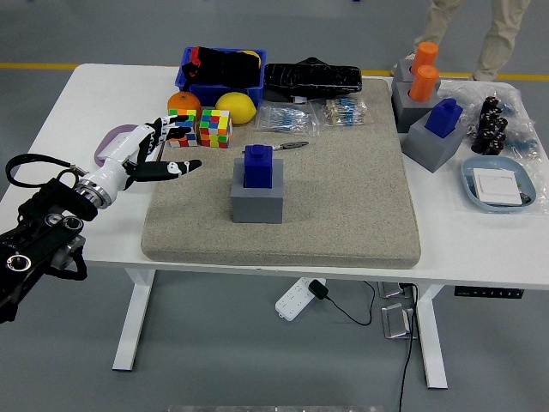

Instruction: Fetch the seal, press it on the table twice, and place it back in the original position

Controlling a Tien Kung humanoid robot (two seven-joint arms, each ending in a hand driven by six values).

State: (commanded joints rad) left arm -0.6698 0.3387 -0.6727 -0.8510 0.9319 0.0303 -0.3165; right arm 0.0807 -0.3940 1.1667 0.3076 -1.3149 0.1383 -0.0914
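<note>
A blue seal (258,165) stands upright in a grey block holder (257,199) near the middle of a beige felt mat (343,206). My left hand (163,150) reaches in from the left over the mat's left edge, fingers spread and holding nothing, a hand's width left of the seal. My right hand is out of view.
Two Rubik's cubes (214,127), an orange (184,103) and a lemon (236,106) sit behind my hand. A blue bin (221,77), black pouch (310,79), and bagged parts (317,115) lie at the back. More grey holders with blue (443,118) and orange seals (423,82) stand right. A person's legs (476,26) show beyond the table.
</note>
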